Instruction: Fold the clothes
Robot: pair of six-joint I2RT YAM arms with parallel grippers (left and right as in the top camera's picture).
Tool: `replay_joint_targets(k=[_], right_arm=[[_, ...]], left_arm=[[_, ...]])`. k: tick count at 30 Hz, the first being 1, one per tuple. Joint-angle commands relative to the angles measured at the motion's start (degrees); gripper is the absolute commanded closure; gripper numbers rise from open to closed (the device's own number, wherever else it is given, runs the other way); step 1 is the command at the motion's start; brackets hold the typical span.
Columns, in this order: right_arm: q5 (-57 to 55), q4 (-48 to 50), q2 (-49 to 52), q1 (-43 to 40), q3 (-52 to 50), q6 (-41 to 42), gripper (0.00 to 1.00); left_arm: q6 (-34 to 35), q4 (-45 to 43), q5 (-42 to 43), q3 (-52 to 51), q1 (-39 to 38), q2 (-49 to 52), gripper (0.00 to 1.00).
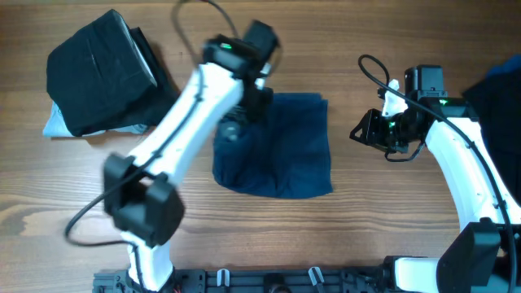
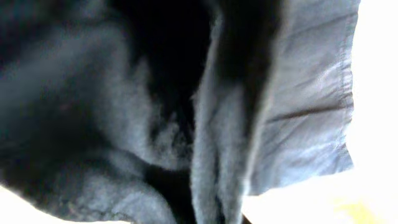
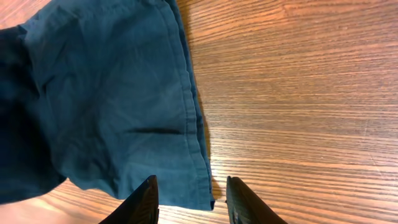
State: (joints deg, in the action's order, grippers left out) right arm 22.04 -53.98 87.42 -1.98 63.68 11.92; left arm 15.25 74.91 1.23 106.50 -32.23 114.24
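Note:
The dark blue shorts (image 1: pixel 281 146) lie folded in the middle of the wooden table. My left gripper (image 1: pixel 238 124) is raised over their upper left part. In the left wrist view the shorts (image 2: pixel 124 112) fill the frame; a ridge of cloth runs into the jaws at the bottom centre, and the fingers themselves are hidden. My right gripper (image 1: pixel 366 130) is open and empty, just right of the shorts. In the right wrist view its fingertips (image 3: pixel 189 202) straddle the hemmed edge of the shorts (image 3: pixel 112 106).
A stack of folded black-navy clothes (image 1: pixel 98 73) sits at the back left with a pale blue piece (image 1: pixel 55 124) under it. Another dark garment (image 1: pixel 498 85) lies at the right edge. Bare wood (image 3: pixel 298 93) lies right of the shorts.

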Motion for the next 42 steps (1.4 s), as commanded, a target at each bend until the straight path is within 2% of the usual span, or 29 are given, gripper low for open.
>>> replay_joint_targets(k=[1,2,3,4,6,8,11,12,14,16,18,20,22,23,25,26,29,30,31,32,33,36,39,42], right_arm=[[0.2,-0.1,-0.6,0.1,0.8,0.3,0.64],[0.2,-0.1,-0.6,0.1,0.8,0.3,0.64],[0.2,-0.1,-0.6,0.1,0.8,0.3,0.64],[0.2,-0.1,-0.6,0.1,0.8,0.5,0.64],[0.2,0.0,-0.6,0.1,0.8,0.7,0.64],[-1.1,-0.1,-0.6,0.1,0.8,1.8,0.64],[-1.3,-0.2,-0.6,0.1,0.8,1.7,0.64],[-1.3,-0.2,-0.6,0.1,0.8,1.7,0.63],[-1.2,-0.3,-0.6,0.1,0.8,1.7,0.62],[0.4,0.2,-0.6,0.2,0.8,0.1,0.59],[8.3,1.7,-0.6,1.0,0.7,-5.5,0.59],[13.8,4.7,-0.6,3.6,-0.2,-6.6,0.6],[12.8,8.6,-0.5,8.0,-1.9,-6.6,0.63],[11.8,11.2,-0.2,11.2,-3.1,-6.7,0.64],[8.7,15.7,1.1,16.4,-5.2,-7.9,0.67],[8.2,18.9,2.7,19.6,-6.4,-8.6,0.72],[5.4,24.4,7.6,24.2,-8.4,-10.4,0.74],[2.4,24.7,9.6,24.8,-8.9,-10.1,0.75],[-2.1,24.0,12.6,25.0,-9.1,-8.0,0.83],[-10.0,22.1,16.6,24.6,-9.1,-0.2,0.92],[-13.4,20.7,18.8,24.0,-9.1,4.5,0.96],[-16.4,15.7,23.8,20.9,-9.1,15.2,0.96],[-13.4,15.1,24.5,20.0,-9.1,14.7,0.96],[-13.4,15.0,24.5,20.1,-9.1,13.6,0.96]], left_arm=[[9.1,-5.2,4.3,0.2,-5.1,4.7,0.9],[10.3,-6.6,5.2,0.2,-6.0,5.2,0.9],[11.0,-8.0,6.0,0.2,-7.0,5.9,0.8],[11.0,-9.0,7.2,0.2,-8.0,6.5,0.62],[11.0,-10.0,9.1,0.2,-9.3,6.8,0.46],[10.9,-10.2,9.7,0.2,-10.4,6.7,0.26],[10.3,-8.5,9.1,0.2,-10.7,6.5,0.2],[10.3,-7.1,7.8,0.2,-10.2,6.2,0.28],[10.3,-3.8,3.7,0.2,-8.3,4.9,0.29],[10.3,-0.7,-1.5,0.2,-5.4,3.3,0.22],[10.3,1.9,-7.5,0.2,-1.5,2.4,0.09],[10.3,2.5,-7.8,0.2,3.0,2.7,0.02],[10.1,2.3,-6.8,0.0,7.5,3.1,0.02],[8.1,1.6,-3.5,-0.6,9.6,3.1,0.04],[3.9,-0.1,3.1,-2.2,12.6,3.1,0.13],[1.9,-0.6,6.4,-3.8,14.6,3.1,0.17],[-2.5,-2.8,13.4,-8.3,18.3,3.1,0.21],[-3.6,-3.4,15.3,-9.1,18.8,3.1,0.21],[-5.2,-4.2,18.6,-10.6,19.5,3.1,0.2],[-7.5,-4.7,22.3,-12.2,20.0,3.1,0.19],[-8.8,-5.2,23.9,-13.2,20.2,3.1,0.19],[-9.1,-8.0,26.5,-15.8,19.8,3.1,0.18],[-9.1,-11.7,28.3,-18.3,18.9,3.1,0.17],[-9.9,-17.3,34.6,-21.5,17.7,3.1,0.17]])
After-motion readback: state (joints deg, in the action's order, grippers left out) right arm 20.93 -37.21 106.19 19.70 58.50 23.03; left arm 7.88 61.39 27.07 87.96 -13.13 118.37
